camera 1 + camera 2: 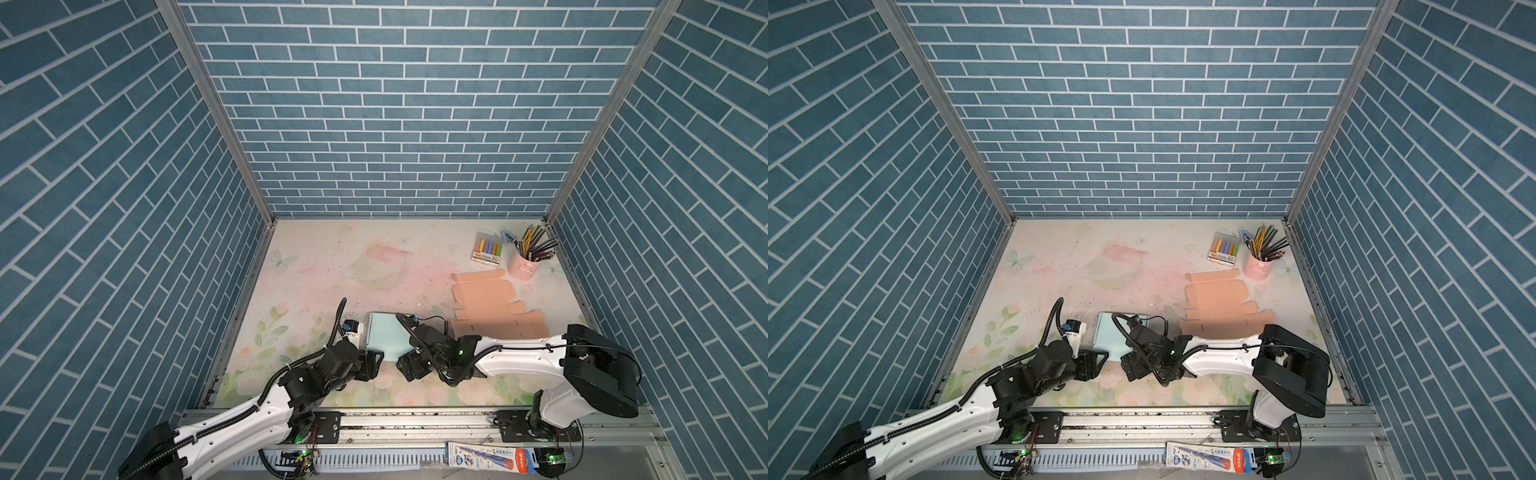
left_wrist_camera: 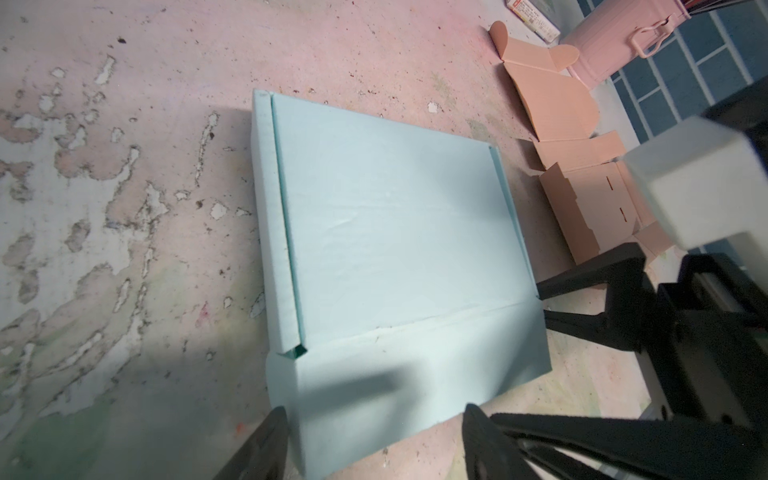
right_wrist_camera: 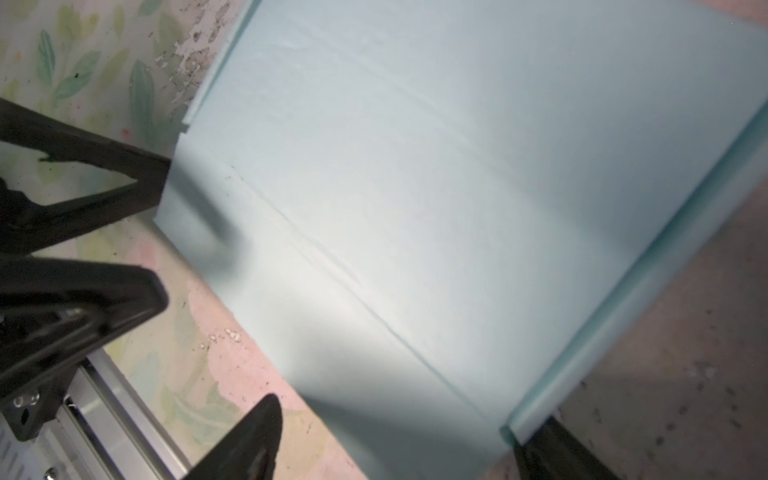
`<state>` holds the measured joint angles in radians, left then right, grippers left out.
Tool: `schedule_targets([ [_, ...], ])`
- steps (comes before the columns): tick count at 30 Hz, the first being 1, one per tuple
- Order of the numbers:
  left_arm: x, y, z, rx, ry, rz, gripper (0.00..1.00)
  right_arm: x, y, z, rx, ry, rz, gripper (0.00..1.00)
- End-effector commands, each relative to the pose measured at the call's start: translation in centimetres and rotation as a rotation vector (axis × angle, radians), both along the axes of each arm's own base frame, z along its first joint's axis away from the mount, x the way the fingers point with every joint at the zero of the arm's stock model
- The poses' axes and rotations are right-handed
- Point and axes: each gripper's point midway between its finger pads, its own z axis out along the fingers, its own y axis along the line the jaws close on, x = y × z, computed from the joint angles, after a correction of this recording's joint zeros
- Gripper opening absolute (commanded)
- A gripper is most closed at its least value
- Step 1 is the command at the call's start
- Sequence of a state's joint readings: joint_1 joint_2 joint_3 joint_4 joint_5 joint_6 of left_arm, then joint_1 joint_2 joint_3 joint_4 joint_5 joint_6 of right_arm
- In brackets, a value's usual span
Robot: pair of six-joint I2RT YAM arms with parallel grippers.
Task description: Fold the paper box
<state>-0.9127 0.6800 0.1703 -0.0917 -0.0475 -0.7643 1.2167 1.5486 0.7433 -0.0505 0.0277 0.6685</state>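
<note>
A light blue paper box [image 1: 386, 336] [image 1: 1111, 338] lies flat on the floral mat, near the front middle. The left wrist view shows the paper box [image 2: 395, 232] with narrow side walls folded up and its near flap sloping down to the mat. My left gripper [image 1: 372, 362] [image 2: 374, 451] is open at the box's near left corner, with that flap between its fingers. My right gripper [image 1: 406, 368] [image 3: 399, 451] is open at the near right corner. One of its fingers [image 3: 249, 440] is over the mat and the other is against the side wall of the paper box [image 3: 457, 187].
Flat peach carton blanks [image 1: 494, 307] lie to the right of the box. A pink cup of pencils [image 1: 525, 262] and a crayon pack [image 1: 487, 249] stand at the back right. A metal rail [image 1: 415, 428] runs along the front. Brick-patterned walls close in three sides.
</note>
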Motion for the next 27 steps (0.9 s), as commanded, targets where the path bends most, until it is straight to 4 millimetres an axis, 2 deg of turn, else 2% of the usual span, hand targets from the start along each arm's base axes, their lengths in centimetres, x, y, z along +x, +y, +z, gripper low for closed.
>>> schedule_targets([
  [1,-0.1,-0.2,-0.2,-0.007,0.005,0.0,0.67,-0.1,0.2,0.7,0.029,0.007,-0.038,0.86],
  [11,0.0,-0.1,-0.3,-0.009,-0.001,0.006,0.66,0.1,-1.2,0.3,0.019,0.02,-0.085,0.87],
  [18,-0.1,0.0,-0.3,-0.022,-0.007,0.01,0.66,0.3,-1.9,0.9,0.013,0.015,-0.1,0.87],
  [27,-0.1,0.1,0.0,-0.021,-0.016,0.006,0.66,0.2,-2.0,1.1,-0.009,0.009,-0.093,0.87],
])
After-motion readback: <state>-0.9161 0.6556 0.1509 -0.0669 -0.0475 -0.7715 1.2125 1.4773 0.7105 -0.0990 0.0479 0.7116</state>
